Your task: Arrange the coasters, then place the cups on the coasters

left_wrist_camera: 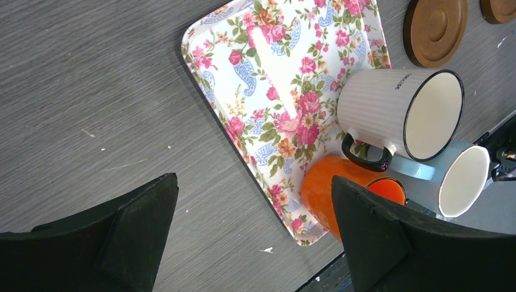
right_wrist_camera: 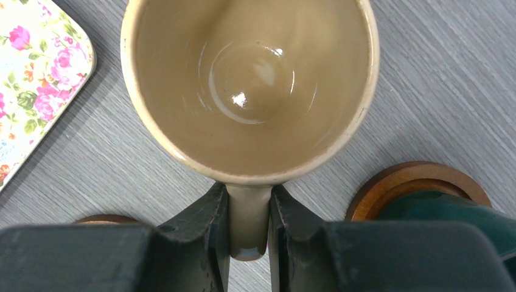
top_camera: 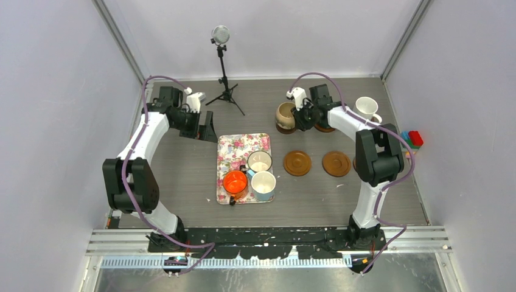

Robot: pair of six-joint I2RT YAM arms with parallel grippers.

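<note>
Overhead view of a grey wood-grain table with two robot arms bolted at its near edge. Toward the far right of centre, the right gripper is pinched almost closed on the handle of a beige ceramic mug. The mug is upright, mouth up, over a dark round wooden coaster — whether it rests on it cannot be told. Just beside it, a dark green mug sits on an orange-brown ringed coaster. Nearer the arms, a bare orange-brown coaster and a second bare coaster lie apart from each other, to the right of a rectangular floral tray. Three mugs crowd the tray's near end — a white ribbed mug, an orange mug and a light blue mug. Another white mug stands alone at the far right. The left gripper hangs near the tray's far left corner, jaws spread wide, holding nothing.
</note>
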